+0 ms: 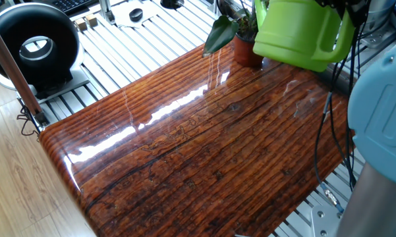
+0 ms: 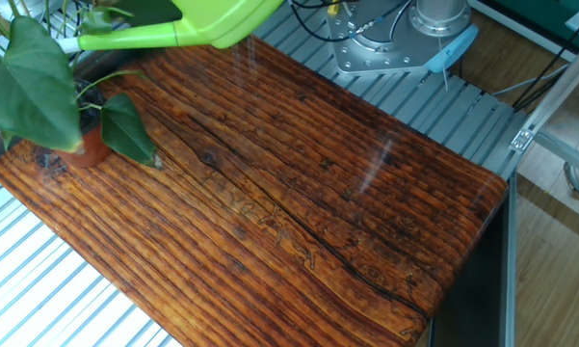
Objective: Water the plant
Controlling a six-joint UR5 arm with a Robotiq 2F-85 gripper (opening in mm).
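Evidently mid-pour: 1 lime-green watering can (image 1: 300, 33) hung off the bench (image 1: 204, 151) at upper right of the frame, spout (image 2: 125, 40) over the 1 plant (image 2: 48, 92) at upper left in the other view. Tool hidden; grip state couldn't be told. Next move, I'd judge: tip further w/o overshooting the pot (image 2: 92, 146).

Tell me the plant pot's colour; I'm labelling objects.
Reddish-brown terracotta pot, clearest in the fixed view showing the plant at left.

The plant (image 2: 48, 92) stands upright in a small reddish-brown terracotta pot (image 1: 248, 51) at a far corner of the bench (image 2: 299, 202), its broad dark green leaves drooping outward over the wood.
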